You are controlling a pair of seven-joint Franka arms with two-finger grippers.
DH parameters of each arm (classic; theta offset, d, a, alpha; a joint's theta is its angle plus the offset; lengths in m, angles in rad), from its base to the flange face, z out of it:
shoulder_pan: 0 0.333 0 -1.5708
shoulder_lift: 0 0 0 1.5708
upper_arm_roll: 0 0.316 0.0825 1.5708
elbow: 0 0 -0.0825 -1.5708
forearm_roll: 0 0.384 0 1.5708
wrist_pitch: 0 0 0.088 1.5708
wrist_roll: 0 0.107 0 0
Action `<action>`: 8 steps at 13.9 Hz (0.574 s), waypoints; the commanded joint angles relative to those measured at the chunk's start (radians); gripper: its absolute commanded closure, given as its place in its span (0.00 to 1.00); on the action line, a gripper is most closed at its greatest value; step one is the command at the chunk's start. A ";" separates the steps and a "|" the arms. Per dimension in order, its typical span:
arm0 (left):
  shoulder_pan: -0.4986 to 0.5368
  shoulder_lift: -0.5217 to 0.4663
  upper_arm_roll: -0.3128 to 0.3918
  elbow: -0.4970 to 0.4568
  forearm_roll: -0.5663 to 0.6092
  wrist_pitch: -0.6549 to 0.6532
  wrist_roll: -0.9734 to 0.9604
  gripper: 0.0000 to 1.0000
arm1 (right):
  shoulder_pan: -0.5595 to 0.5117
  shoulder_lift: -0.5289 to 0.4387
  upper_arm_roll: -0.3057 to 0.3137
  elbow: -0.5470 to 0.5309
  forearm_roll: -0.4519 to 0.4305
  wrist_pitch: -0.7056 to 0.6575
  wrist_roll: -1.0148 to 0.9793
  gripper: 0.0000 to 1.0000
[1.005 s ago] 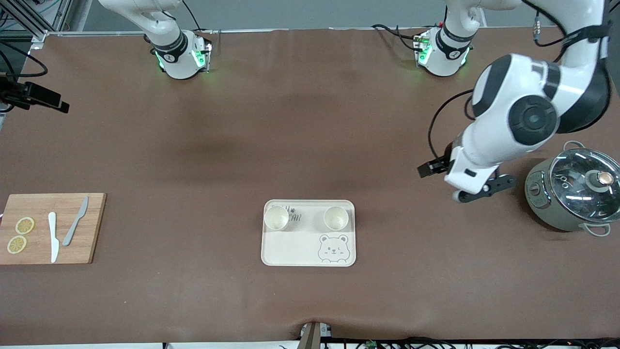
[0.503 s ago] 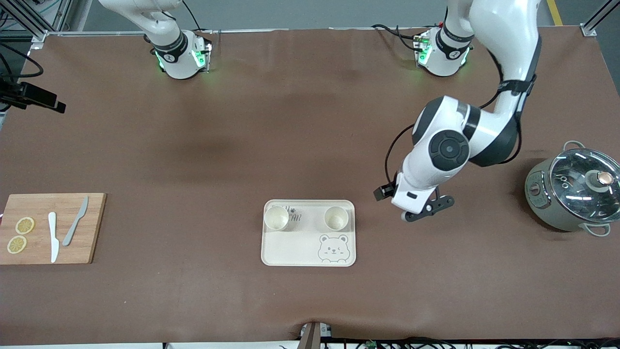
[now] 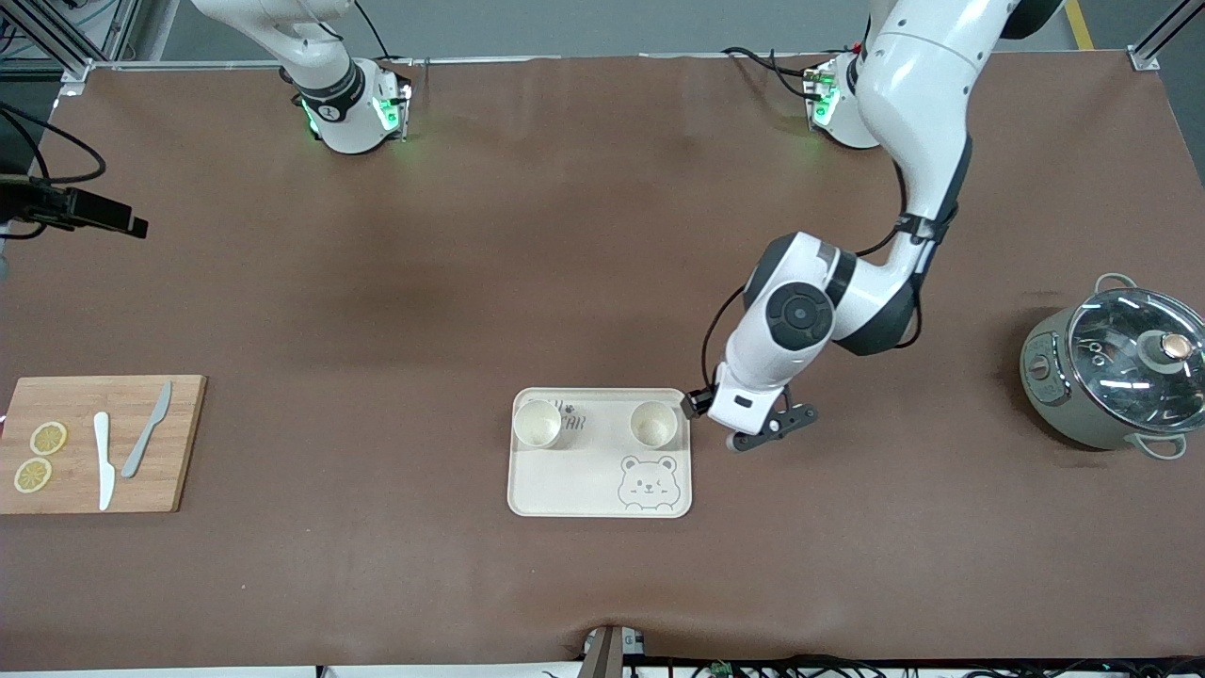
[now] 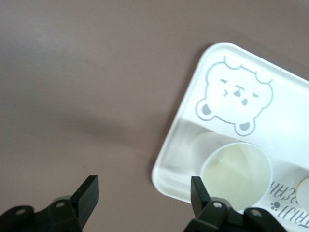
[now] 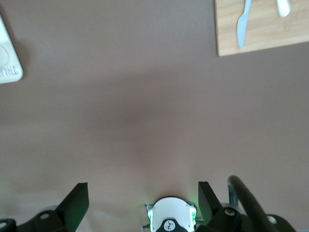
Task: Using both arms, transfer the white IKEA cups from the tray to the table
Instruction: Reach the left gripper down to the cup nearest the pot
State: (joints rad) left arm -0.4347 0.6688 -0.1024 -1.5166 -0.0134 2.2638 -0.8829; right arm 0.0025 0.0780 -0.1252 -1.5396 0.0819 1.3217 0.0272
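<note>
Two white IKEA cups stand upright on the cream bear tray, one toward the right arm's end and one toward the left arm's end. My left gripper is open and empty, over bare table just beside the tray's edge at the left arm's end. In the left wrist view the left gripper has its jaws wide apart, with the closer cup and the tray's rim beside one finger. My right gripper is open and empty, high over the table by its own base.
A grey-green pot with a glass lid stands at the left arm's end. A wooden cutting board with lemon slices and two knives lies at the right arm's end; it also shows in the right wrist view.
My left arm has swung from beside the pot across to the tray's edge and come lower. The cups and the tray have not moved.
</note>
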 commanded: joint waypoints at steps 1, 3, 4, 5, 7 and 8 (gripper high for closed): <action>-0.019 0.049 0.006 0.058 0.007 0.013 -0.028 0.17 | -0.030 0.080 0.056 0.061 0.002 -0.047 0.006 0.00; -0.041 0.077 0.006 0.062 0.010 0.057 -0.065 0.18 | -0.045 0.089 0.058 0.064 0.002 -0.042 0.005 0.00; -0.042 0.087 0.006 0.064 0.012 0.060 -0.068 0.27 | -0.056 0.112 0.058 0.064 0.001 -0.042 0.003 0.00; -0.042 0.091 0.006 0.065 0.010 0.078 -0.068 0.31 | -0.067 0.129 0.058 0.064 -0.004 -0.038 -0.003 0.00; -0.056 0.107 0.006 0.064 0.009 0.127 -0.070 0.32 | -0.084 0.175 0.056 0.065 -0.013 -0.021 -0.001 0.00; -0.059 0.118 0.006 0.065 0.007 0.144 -0.070 0.36 | -0.094 0.184 0.056 0.065 -0.007 0.000 -0.001 0.00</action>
State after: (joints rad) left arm -0.4762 0.7591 -0.1023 -1.4778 -0.0134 2.3774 -0.9321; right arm -0.0559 0.2136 -0.0878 -1.5090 0.0774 1.3143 0.0277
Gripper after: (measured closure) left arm 0.313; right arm 0.000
